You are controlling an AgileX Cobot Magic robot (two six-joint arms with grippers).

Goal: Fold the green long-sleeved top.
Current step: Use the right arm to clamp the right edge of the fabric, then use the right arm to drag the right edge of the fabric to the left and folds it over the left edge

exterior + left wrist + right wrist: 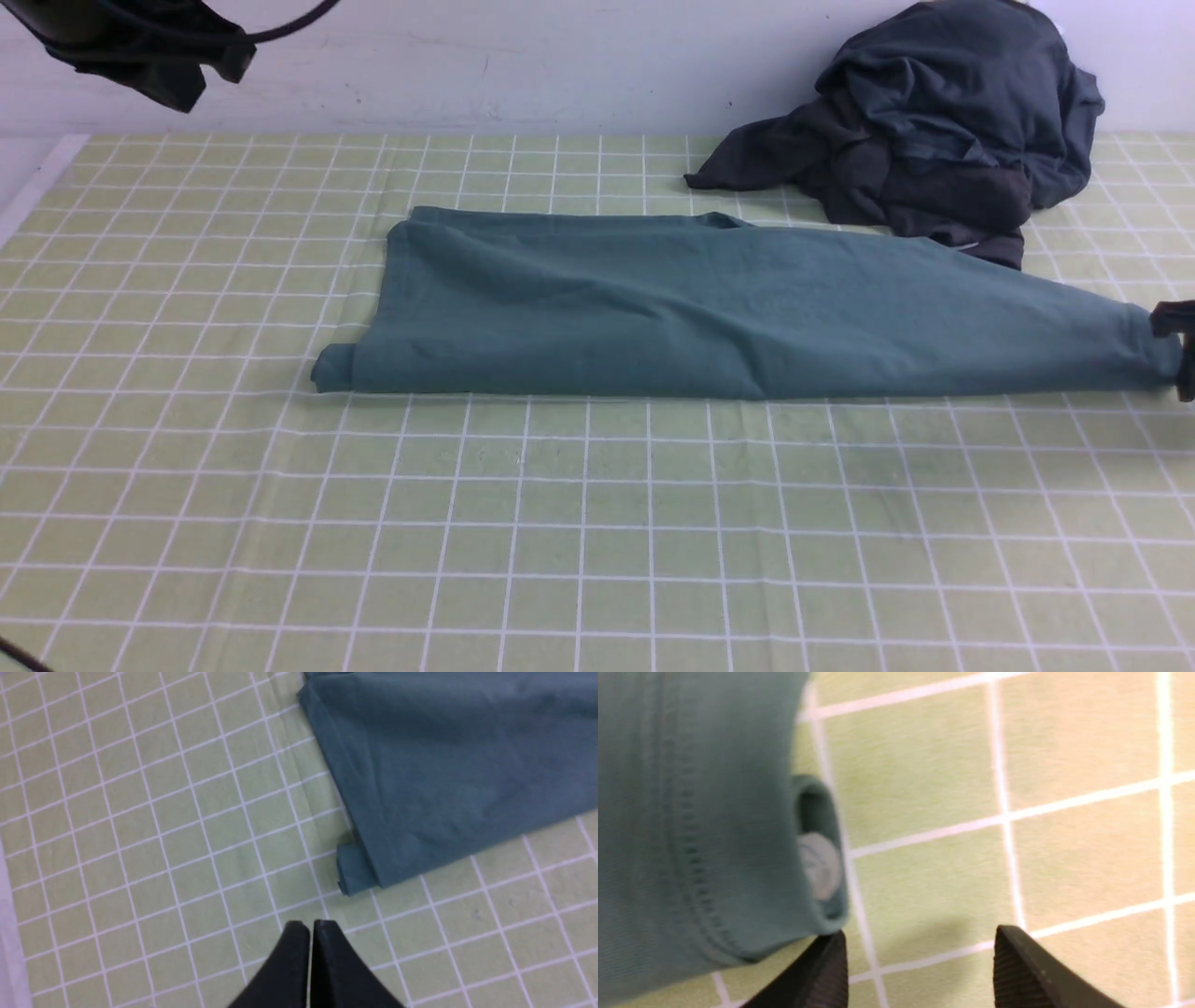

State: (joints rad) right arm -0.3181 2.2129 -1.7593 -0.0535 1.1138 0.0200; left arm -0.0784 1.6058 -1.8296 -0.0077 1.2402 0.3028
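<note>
The green long-sleeved top (pixel 709 308) lies folded into a long band across the checked cloth, its narrow end reaching the right edge. Its left folded edge (pixel 420 774) shows in the left wrist view, its stitched hem (pixel 691 849) in the right wrist view. My left gripper (pixel 311 926) is shut with nothing in it and hovers high, clear of the top's near left corner. My right gripper (pixel 920 940) stands open just off the hem at the top's right end (pixel 1178 353); one finger nearly touches the fabric, and only checked cloth lies between the fingers.
A heap of dark charcoal and slate-grey garments (pixel 934 121) sits at the back right, close behind the top. The yellow-green checked tablecloth (pixel 560 523) covers the table. A pale wall runs along the back.
</note>
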